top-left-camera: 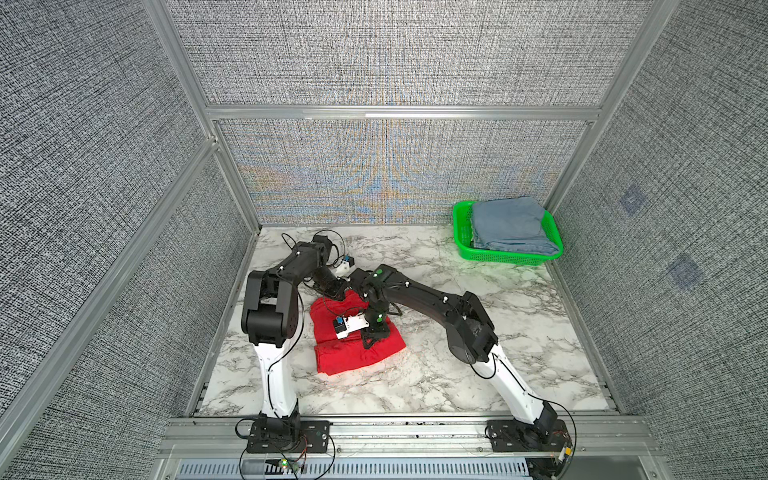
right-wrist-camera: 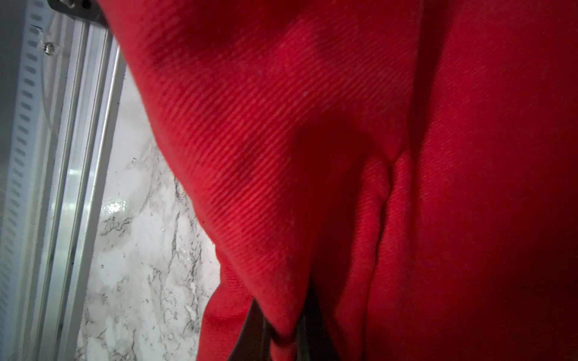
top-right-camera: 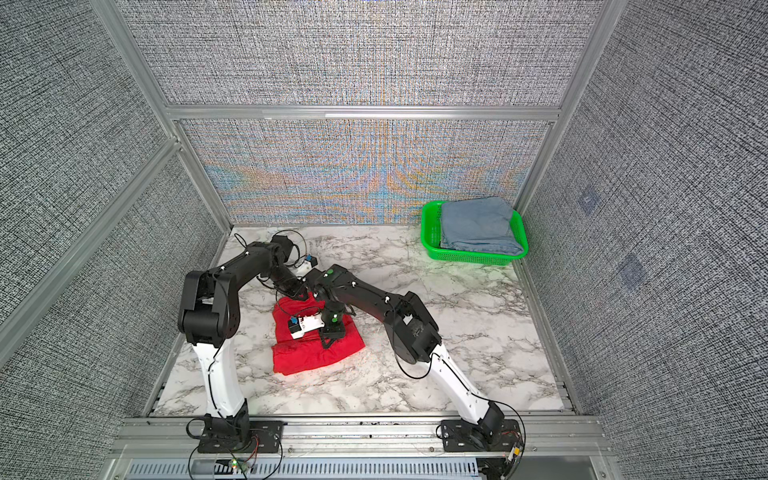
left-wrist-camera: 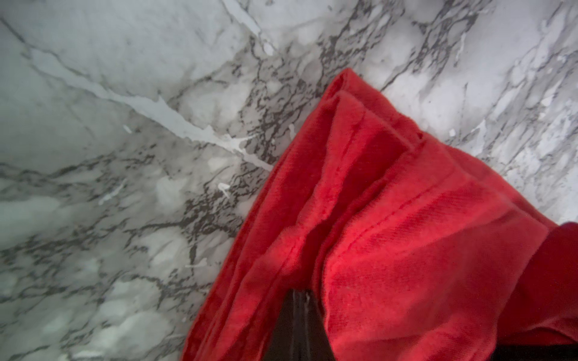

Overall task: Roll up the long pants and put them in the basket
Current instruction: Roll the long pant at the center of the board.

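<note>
The long pants (top-left-camera: 345,357) (top-right-camera: 307,357) lie as a bright red folded bundle on the marble table, left of centre. My left gripper (top-left-camera: 333,294) (top-right-camera: 297,293) is at their far edge. In the left wrist view its black fingers (left-wrist-camera: 298,295) are pressed together, and creases in the red cloth (left-wrist-camera: 406,218) run into the tips. My right gripper (top-left-camera: 370,343) (top-right-camera: 328,343) points down onto the middle of the bundle. The right wrist view shows a fold of red cloth (right-wrist-camera: 312,125) pinched between the two dark fingers of the right gripper (right-wrist-camera: 281,337).
A green basket (top-left-camera: 507,257) (top-right-camera: 469,257) holding a folded blue-grey denim garment (top-left-camera: 509,224) stands in the back right corner. Grey fabric walls close in three sides. An aluminium rail (top-left-camera: 395,432) with both arm bases runs along the front edge.
</note>
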Available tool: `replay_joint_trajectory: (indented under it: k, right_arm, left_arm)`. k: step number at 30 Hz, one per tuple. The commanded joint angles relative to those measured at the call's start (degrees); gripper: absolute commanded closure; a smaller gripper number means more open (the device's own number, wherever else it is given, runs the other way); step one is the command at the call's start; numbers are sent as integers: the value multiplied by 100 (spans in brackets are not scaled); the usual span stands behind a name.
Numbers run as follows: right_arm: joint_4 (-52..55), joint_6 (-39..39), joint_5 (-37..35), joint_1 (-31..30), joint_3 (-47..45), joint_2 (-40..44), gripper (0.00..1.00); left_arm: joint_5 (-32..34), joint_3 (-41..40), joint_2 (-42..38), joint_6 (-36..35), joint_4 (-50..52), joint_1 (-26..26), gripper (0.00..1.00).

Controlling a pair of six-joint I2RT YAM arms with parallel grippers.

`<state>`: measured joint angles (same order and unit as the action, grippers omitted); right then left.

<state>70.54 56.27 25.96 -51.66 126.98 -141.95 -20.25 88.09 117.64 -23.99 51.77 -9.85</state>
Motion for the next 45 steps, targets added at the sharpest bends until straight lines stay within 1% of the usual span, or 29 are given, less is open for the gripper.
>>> replay_joint_trajectory:
  k: [1, 5, 7, 9, 14, 16, 21, 27, 32, 35, 40, 45]
  right_arm:
    - [-1314, -65, -755, 35, 1, -139, 100]
    - [-1424, -212, -650, 94, 85, -171, 100]
    - [-1503, -316, -602, 135, 165, -214, 100]
    - [-1611, -439, -516, 180, 292, -277, 100]
    - [-1629, -694, -87, 357, 780, -569, 100]
    - [-1562, -768, 50, 414, 973, -677, 100]
    - [-1509, -983, 351, 547, 1145, -862, 100]
    - [-1483, -1330, 1030, 841, 1145, -900, 100]
    - [-1458, -1534, 1547, 1080, 1145, -894, 100]
    - [-1446, -1619, 1725, 1151, 1136, -894, 100]
    - [-1318, -1620, 2015, 1227, 1136, -920, 100]
    - [-1169, -1593, 2312, 1290, 1145, -945, 100]
  left_arm:
    - [140, 17, -527, 22, -146, 39, 98]
    - [473, 47, -1175, -123, 122, 179, 98]
    - [607, -68, -1506, -222, 175, 277, 98]
    - [590, -284, -1901, -393, 180, 405, 98]
    - [225, -929, -2791, -1286, 377, 466, 98]
    - [-20, -1156, -3047, -1622, 487, 466, 98]
    - [-557, -1432, -3463, -2101, 750, 467, 98]
    - [-703, -1610, -3521, -2446, 870, 457, 98]
    - [-386, -1822, -3341, -2579, 597, 449, 98]
    - [-241, -1923, -3169, -2619, 343, 453, 98]
    - [-214, -1902, -2857, -2488, -178, 432, 98]
    - [-457, -1647, -2482, -2348, -408, 364, 98]
